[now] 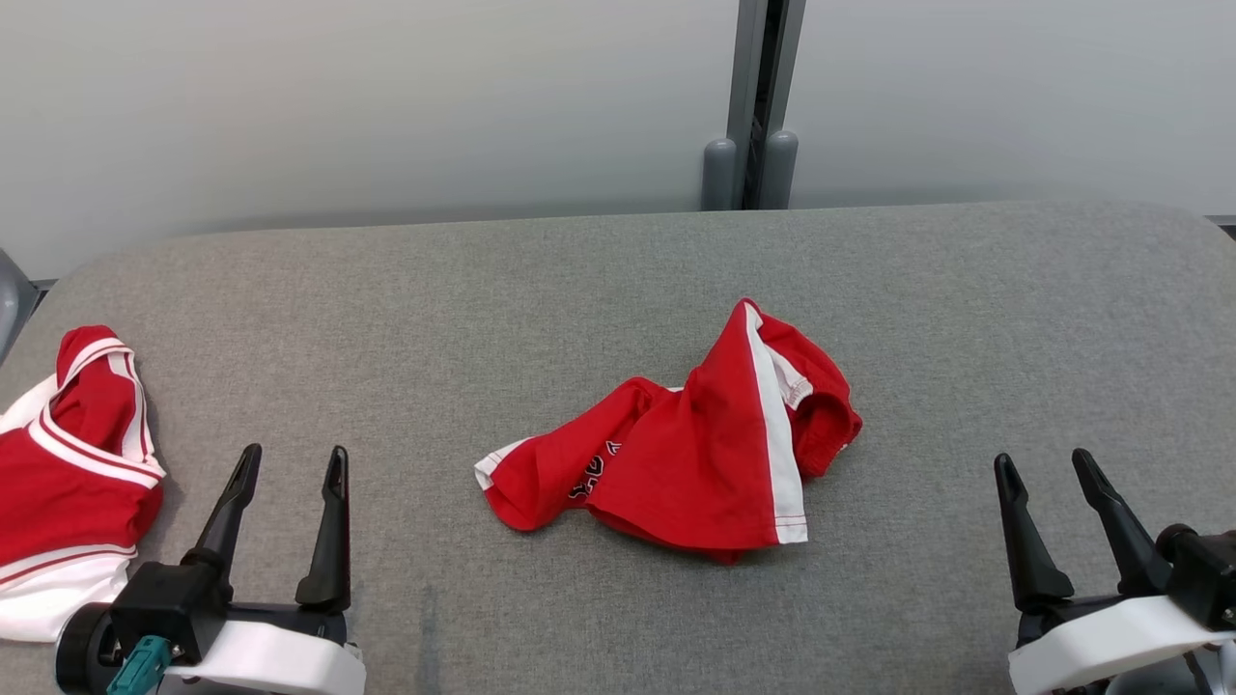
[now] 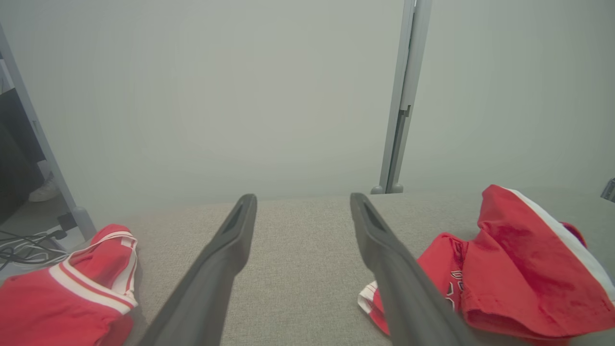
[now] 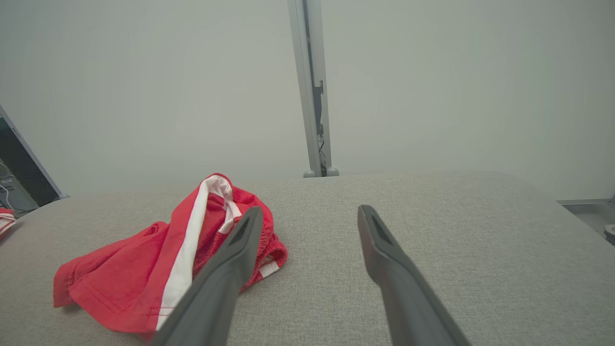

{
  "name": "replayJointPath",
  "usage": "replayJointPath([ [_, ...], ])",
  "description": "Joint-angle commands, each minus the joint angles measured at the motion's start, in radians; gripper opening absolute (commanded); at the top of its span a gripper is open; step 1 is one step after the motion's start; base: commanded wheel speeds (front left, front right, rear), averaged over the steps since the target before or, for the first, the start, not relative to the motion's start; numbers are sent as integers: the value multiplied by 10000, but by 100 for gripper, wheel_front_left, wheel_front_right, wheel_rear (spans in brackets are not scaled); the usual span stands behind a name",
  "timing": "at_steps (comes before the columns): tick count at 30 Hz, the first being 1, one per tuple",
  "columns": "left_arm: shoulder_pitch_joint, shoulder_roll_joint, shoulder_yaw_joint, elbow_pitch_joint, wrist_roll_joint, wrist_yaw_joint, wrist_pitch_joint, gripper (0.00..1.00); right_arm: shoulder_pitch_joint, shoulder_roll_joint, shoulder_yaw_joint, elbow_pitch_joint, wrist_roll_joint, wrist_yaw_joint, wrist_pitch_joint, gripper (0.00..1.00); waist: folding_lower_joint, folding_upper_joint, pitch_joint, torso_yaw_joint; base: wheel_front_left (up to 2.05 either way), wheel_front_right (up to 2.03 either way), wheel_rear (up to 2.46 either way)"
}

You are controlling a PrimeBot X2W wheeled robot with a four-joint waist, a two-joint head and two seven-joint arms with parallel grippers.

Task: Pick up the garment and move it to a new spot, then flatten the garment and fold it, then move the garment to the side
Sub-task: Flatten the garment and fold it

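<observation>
A crumpled red garment (image 1: 690,449) with a white side stripe lies heaped at the middle of the grey table (image 1: 579,280). It sits at the right in the left wrist view (image 2: 509,269) and at the left in the right wrist view (image 3: 158,269). My left gripper (image 1: 293,461) hovers open at the lower left, well left of the heap, nothing between its fingers. My right gripper (image 1: 1046,462) stands open at the lower right, clear of the cloth. From the wrist cameras, the left gripper (image 2: 302,199) and the right gripper (image 3: 310,211) both point over bare tabletop.
A second red and white garment (image 1: 72,463) lies at the table's left edge, close to my left gripper, seen too from the left wrist (image 2: 72,293). A pale wall with a grey post (image 1: 753,106) stands behind the table. Cables (image 2: 24,245) lie on the floor at the far left.
</observation>
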Motion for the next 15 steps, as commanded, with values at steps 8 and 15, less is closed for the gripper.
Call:
replayJointPath([
  [8, -63, 75, 11, -63, -63, 84, 22, 100, 25, 33, -25, -78, -20, 1, 55, 100, 0, -1, 75, 15, 0, 0, 0],
  [15, -500, 132, -422, -109, 185, -249, 149, 100, -77, 25, -11, -93, 25, 1, 55, 100, 0, -1, 226, 37, 0, 0, 0],
])
